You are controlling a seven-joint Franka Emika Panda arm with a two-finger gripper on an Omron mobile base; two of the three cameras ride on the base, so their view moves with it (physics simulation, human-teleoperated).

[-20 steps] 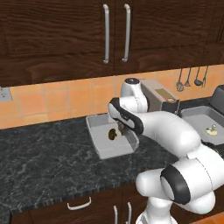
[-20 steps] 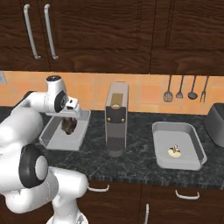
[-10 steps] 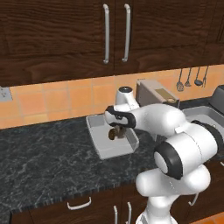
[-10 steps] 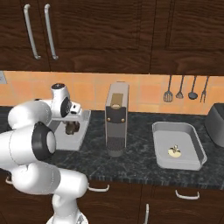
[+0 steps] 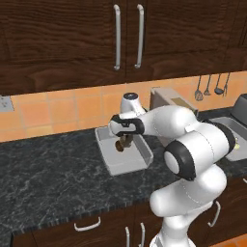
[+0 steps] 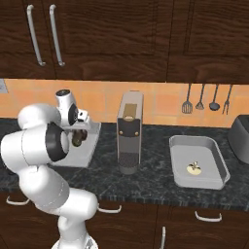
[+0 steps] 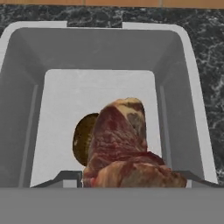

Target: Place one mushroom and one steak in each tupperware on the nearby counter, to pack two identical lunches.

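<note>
My gripper is shut on the steak, a red-pink marbled slab hanging between the fingers just above the floor of the left tupperware. Behind the steak, one brown mushroom lies on that floor, half hidden. From the base, the gripper hangs inside the left tupperware on the dark counter. In the right base view, the gripper is over the left tupperware. The right tupperware holds another mushroom and no steak.
A tall grey coffee machine stands between the two containers. A dark toaster sits at the far right, and utensils hang on the orange tile wall. Dark wood cabinets hang overhead.
The arm's elbow has swung up and forward. The hand has stayed over the left tupperware, shifting slightly left and lower with the steak still in its grip.
</note>
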